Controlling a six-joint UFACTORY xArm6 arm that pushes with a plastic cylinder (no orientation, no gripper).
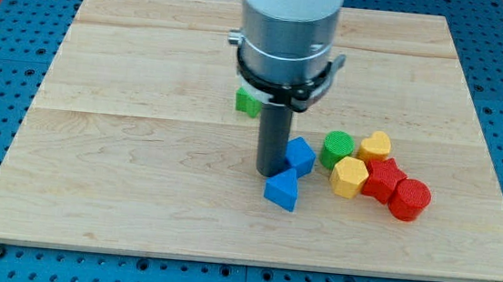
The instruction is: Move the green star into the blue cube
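The green star (247, 101) shows only as a small green piece at the view's left of my arm's body, which hides most of it. The blue cube (300, 154) sits right of centre, just right of my rod. My tip (271, 173) rests on the board close against the blue cube's left side and just above a second blue block (282, 191), wedge-like in shape. The green star lies above and to the left of my tip, apart from the blue cube.
A cluster lies right of the blue cube: a green cylinder (337, 149), a yellow heart (375, 145), a yellow hexagon block (350, 177), a red block (383, 181) and a red cylinder (410, 200). The wooden board (121, 175) sits on a blue pegboard.
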